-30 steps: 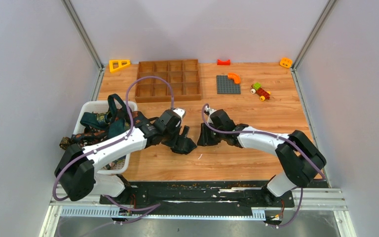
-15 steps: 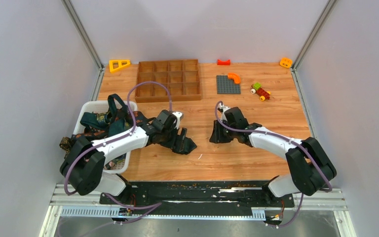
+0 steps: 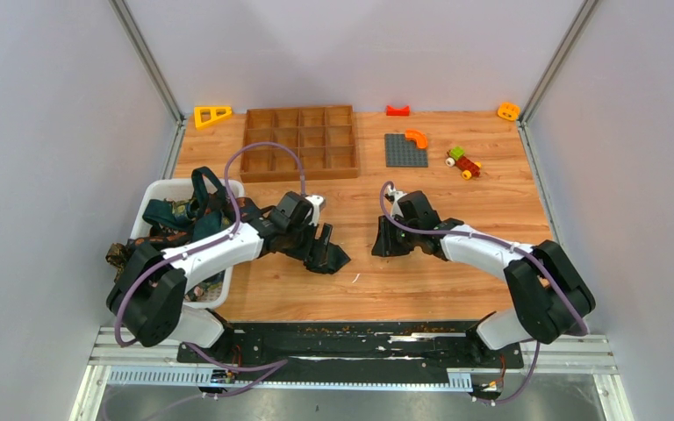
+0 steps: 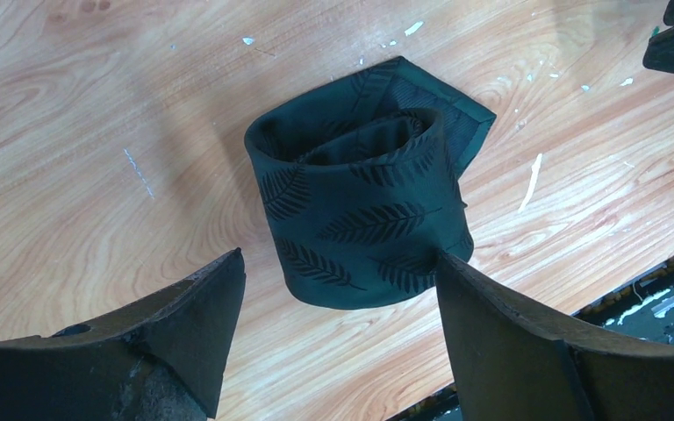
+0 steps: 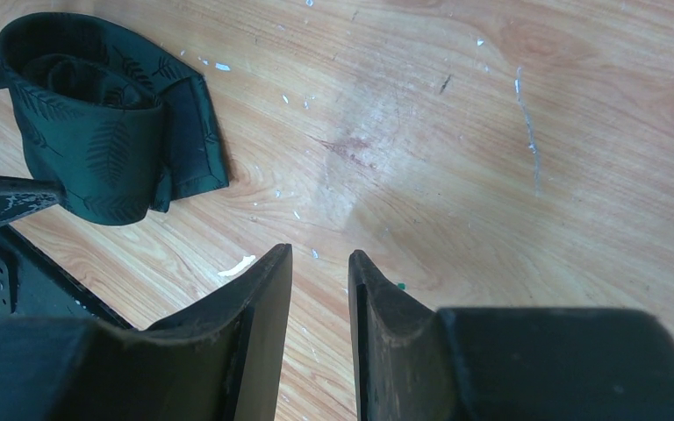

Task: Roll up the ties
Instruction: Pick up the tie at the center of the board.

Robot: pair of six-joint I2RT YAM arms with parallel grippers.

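Note:
A dark green tie with a fern print stands rolled into a short cylinder (image 4: pixel 360 210) on the wooden table, its pointed end lying flat behind it. My left gripper (image 4: pixel 340 256) is open around its near side; the right finger (image 4: pixel 491 324) sits at the roll's lower edge and the left finger stays apart. In the top view this gripper (image 3: pixel 326 255) covers most of the roll. My right gripper (image 5: pixel 320 253) is open by a narrow gap with only bare table between the jaws. It stands to the right of the roll (image 5: pixel 88 132). More ties (image 3: pixel 184 215) are heaped in the white basket (image 3: pixel 162 186).
A wooden compartment tray (image 3: pixel 298 142) stands at the back. A grey baseplate (image 3: pixel 405 150), a toy car (image 3: pixel 463 162), a red piece (image 3: pixel 397 110), an orange block (image 3: pixel 508 110) and a yellow triangle (image 3: pixel 211 115) lie along the far side. Small white flecks dot the table.
My right gripper has pulled back to the right, away from the roll, and its jaws have parted slightly. The left arm has barely shifted.

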